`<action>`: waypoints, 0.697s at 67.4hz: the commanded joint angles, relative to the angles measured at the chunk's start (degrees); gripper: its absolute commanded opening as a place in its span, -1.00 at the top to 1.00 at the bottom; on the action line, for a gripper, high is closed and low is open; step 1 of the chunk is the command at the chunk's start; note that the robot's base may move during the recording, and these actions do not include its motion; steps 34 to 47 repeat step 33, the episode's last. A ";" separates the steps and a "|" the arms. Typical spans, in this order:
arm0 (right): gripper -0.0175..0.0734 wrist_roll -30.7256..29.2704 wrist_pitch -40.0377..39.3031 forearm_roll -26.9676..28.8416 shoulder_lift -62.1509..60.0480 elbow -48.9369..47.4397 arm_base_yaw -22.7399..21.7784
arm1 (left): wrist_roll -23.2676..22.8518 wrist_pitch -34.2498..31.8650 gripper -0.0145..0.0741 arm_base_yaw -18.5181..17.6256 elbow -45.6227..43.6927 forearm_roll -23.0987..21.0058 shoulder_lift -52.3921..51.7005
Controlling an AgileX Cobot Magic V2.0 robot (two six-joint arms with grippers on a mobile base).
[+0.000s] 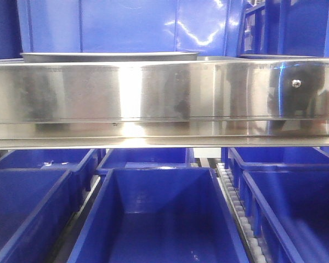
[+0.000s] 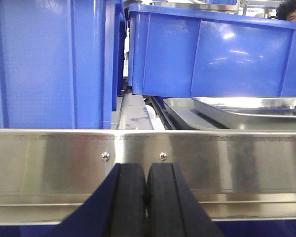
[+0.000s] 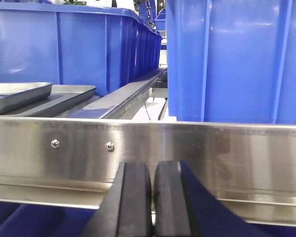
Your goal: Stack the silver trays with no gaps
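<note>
Behind the polished steel shelf rail, a silver tray shows only its rim in the front view. The left wrist view shows a silver tray lying askew in another silver tray on the shelf, to the right behind the rail. In the right wrist view the same pair appears at far left: upper tray, lower tray. My left gripper is shut and empty, just in front of the rail. My right gripper is also shut on nothing, in front of the rail.
Blue plastic bins stand on the shelf around the trays: a tall one at left, one behind the trays, one at right. Several open blue bins fill the level below. A roller track runs between them.
</note>
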 commanded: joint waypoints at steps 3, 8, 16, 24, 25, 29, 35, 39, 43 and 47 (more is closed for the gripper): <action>0.65 -0.38 -0.85 0.05 -0.24 0.00 -0.20 | -0.37 -0.51 0.70 0.18 -0.13 0.21 -0.32; 0.65 -0.38 -0.85 0.05 -0.24 0.00 -0.20 | -0.37 -0.51 0.70 0.18 -0.13 0.21 -0.32; 0.65 -0.38 -0.85 0.05 -0.24 0.00 -0.20 | -0.37 -0.51 0.70 0.18 -0.13 0.21 -0.32; 0.65 -0.38 -0.85 0.05 -0.24 0.00 -0.20 | -0.37 -0.51 0.70 0.18 -0.13 0.21 -0.32; 0.65 -0.38 -0.85 0.05 -0.24 0.00 -0.20 | -0.37 -0.51 0.70 0.18 -0.13 0.21 -0.32; 0.65 -0.38 -0.85 0.05 -0.24 0.00 -0.20 | -0.37 -0.51 0.70 0.18 -0.13 0.21 -0.32; 0.65 -0.38 -0.85 0.05 -0.24 0.00 -0.20 | -0.37 -0.51 0.70 0.18 -0.13 0.21 -0.32; 0.65 -0.38 -0.85 0.05 -0.24 0.00 -0.20 | -0.37 -0.51 0.70 0.18 -0.13 0.21 -0.32; 0.65 -0.38 -0.85 0.05 -0.24 0.00 -0.20 | -0.37 -0.51 0.70 0.18 -0.13 0.21 -0.32; 0.65 -0.38 -0.85 0.05 -0.24 0.00 -0.20 | -0.37 -0.51 0.70 0.18 -0.13 0.21 -0.32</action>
